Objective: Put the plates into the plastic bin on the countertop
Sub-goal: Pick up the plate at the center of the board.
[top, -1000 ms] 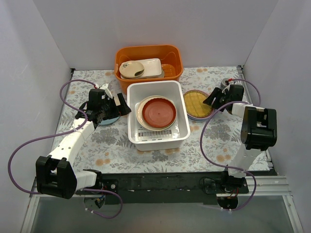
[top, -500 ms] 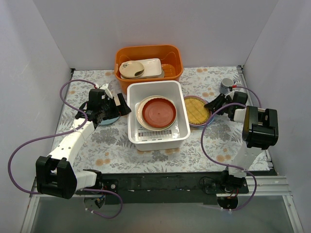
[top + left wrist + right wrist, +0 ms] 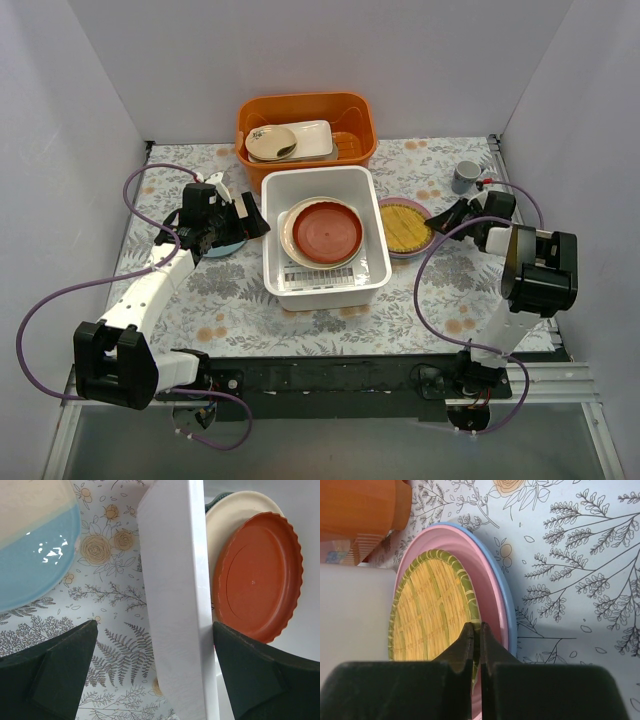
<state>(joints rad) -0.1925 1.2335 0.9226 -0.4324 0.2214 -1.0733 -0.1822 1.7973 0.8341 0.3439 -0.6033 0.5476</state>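
Observation:
The white plastic bin stands mid-countertop with a red-brown plate on a cream plate inside. To its right lies a stack: the yellow woven plate on a pink plate on a blue-rimmed plate. My right gripper is shut on the yellow plate's near rim, also seen from above. My left gripper hangs open astride the bin's left wall. A blue and cream plate lies on the countertop under that arm.
An orange tub behind the bin holds a beige oval dish and a white tray. A grey mug stands at the back right, close behind my right wrist. White walls enclose the countertop on three sides.
My right gripper shifted slightly at the stack's right edge and closed on the yellow plate's rim. The left arm has not moved.

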